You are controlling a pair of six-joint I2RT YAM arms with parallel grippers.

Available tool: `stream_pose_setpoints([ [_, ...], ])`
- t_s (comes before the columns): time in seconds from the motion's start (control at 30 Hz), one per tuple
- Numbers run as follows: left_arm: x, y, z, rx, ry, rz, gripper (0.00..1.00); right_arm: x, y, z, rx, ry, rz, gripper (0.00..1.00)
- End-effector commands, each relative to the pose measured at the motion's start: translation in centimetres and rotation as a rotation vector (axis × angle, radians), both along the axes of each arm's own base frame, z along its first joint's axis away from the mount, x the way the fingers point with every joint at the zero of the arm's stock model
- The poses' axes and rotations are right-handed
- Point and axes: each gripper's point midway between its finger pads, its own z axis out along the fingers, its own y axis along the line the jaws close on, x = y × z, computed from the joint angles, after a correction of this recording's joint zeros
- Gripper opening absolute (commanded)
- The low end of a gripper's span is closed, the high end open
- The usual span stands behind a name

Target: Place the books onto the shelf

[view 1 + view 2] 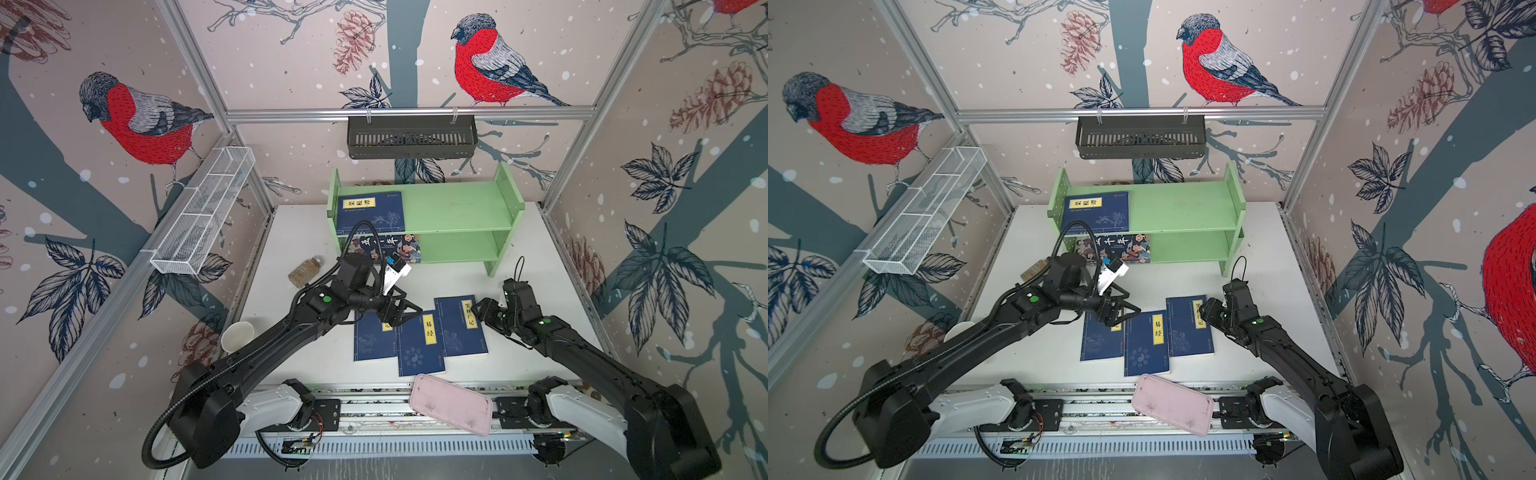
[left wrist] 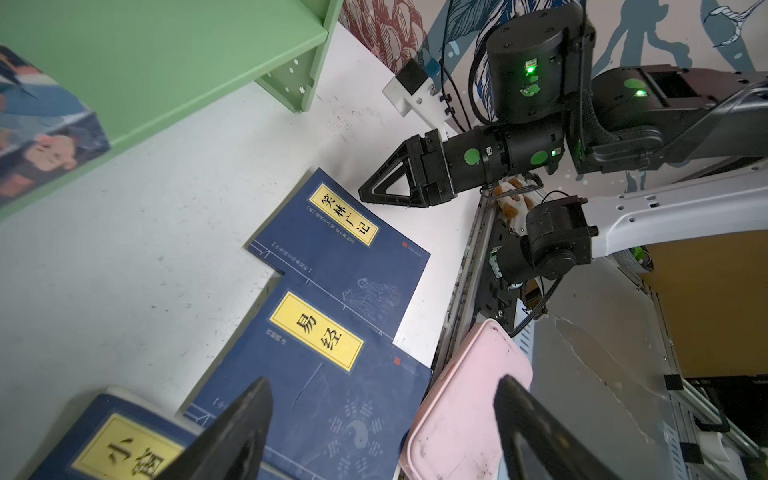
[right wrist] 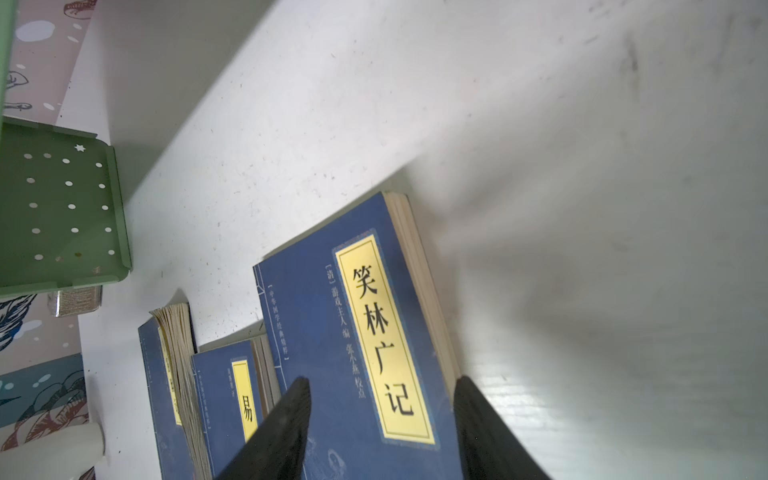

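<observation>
Books on the table: three navy paperbacks lie flat, covers up, in a close row near the front. They are the left book (image 1: pixel 371 343), the middle book (image 1: pixel 419 353) and the right book (image 1: pixel 459 330). Their edges meet or overlap, and you cannot tell which lies on which.
Books on the shelf: a fourth navy book (image 1: pixel 370 212) lies flat at the left end of the upper tier, and the cartoon book (image 1: pixel 390 248) lies flat on the lower tier beneath it. Both probably sit against the left side panel so the rest of each tier is left free.
Shelf: the green shelf (image 1: pixel 457 208) stands at the back of the table (image 1: pixel 536 291) with its open front facing your arms. The right part of both tiers is bare, so there is room for the three books left.
Right end effector: the right end effector (image 3: pixel 382 380) sits low over the far corner of the right book. Its jaws are partly open and grip nothing; one finger is over the cover, the other past the page edge. A thin flat book offers no pinch from above, so that page edge looks like your way under it.
Left end effector: the left end effector (image 2: pixel 383 380) hovers above the left and middle books with its jaws spread wide and empty. It seems placed to take the next book, or to steady the row.
Risk: with the edges so close, lifting the right book may drag the middle one, so ease it out sideways first.
Around them: a pink tray (image 1: pixel 451 405) rests on the front rail just beside the middle book. A jar (image 1: pixel 305 270) lies left of the shelf, with a white cup (image 1: pixel 237 336) further forward. Leave all three alone.
</observation>
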Motion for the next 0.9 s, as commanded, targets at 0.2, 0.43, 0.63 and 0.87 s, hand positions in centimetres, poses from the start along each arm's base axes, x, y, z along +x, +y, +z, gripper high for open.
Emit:
stream_pose_setpoints([
  [0.2,2.0,-5.2,-3.0,-0.082,0.039,0.000,0.84,-0.9,0.3,-1.4,0.022,0.051,0.038,0.55],
  [0.43,3.2,-7.2,-8.1,-0.035,0.110,0.027,0.83,-0.6,0.0,-1.3,-0.012,0.056,0.039,0.49],
  [0.63,3.1,-8.0,-10.6,0.015,0.133,0.048,0.83,-0.6,-0.4,-1.1,-0.028,0.049,0.022,0.43],
  [0.87,3.3,-9.1,-12.5,0.079,0.140,0.052,0.83,-1.0,-1.0,-0.1,-0.034,0.013,-0.003,0.42],
])
